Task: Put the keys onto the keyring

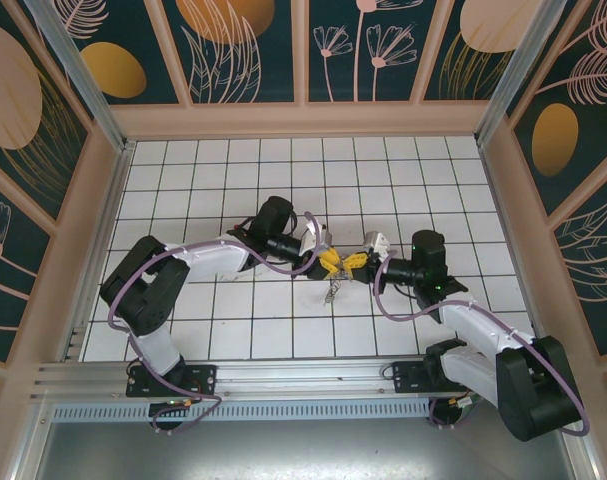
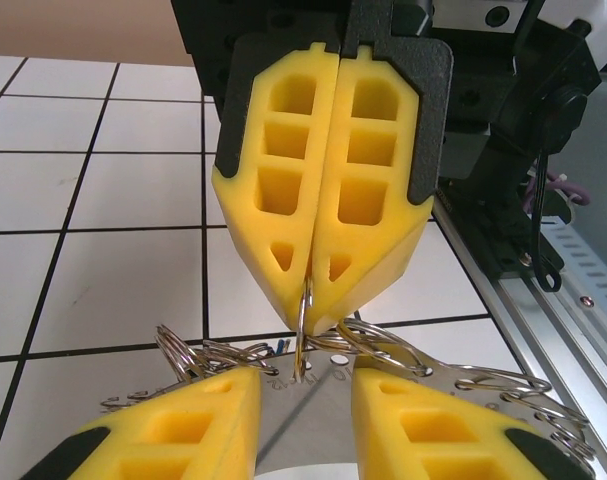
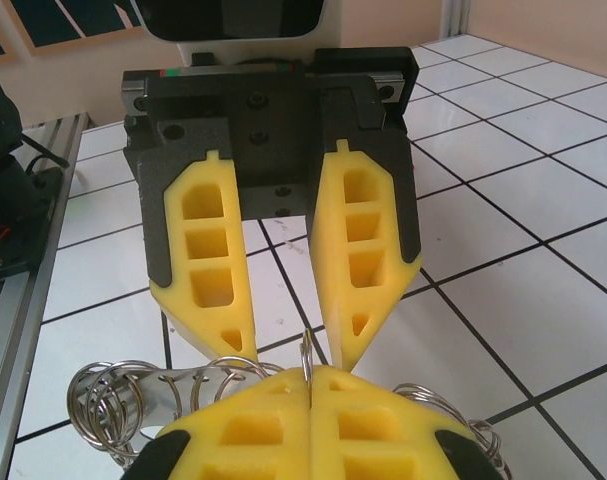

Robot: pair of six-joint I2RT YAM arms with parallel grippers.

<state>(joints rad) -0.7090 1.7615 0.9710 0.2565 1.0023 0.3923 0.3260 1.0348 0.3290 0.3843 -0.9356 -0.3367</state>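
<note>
Keyring [image 2: 198,355]: thin silvery loop fringed with small wire rings. Right gripper [image 2: 309,322] is clamped on its upright strand. Left gripper [image 3: 295,356] stands narrowly parted astride it.

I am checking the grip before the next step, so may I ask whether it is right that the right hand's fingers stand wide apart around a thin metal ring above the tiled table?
Not quite: the right hand is shut, its yellow fingers pressed together on the thin metal ring, as the left wrist view shows. The rest is right.
</note>
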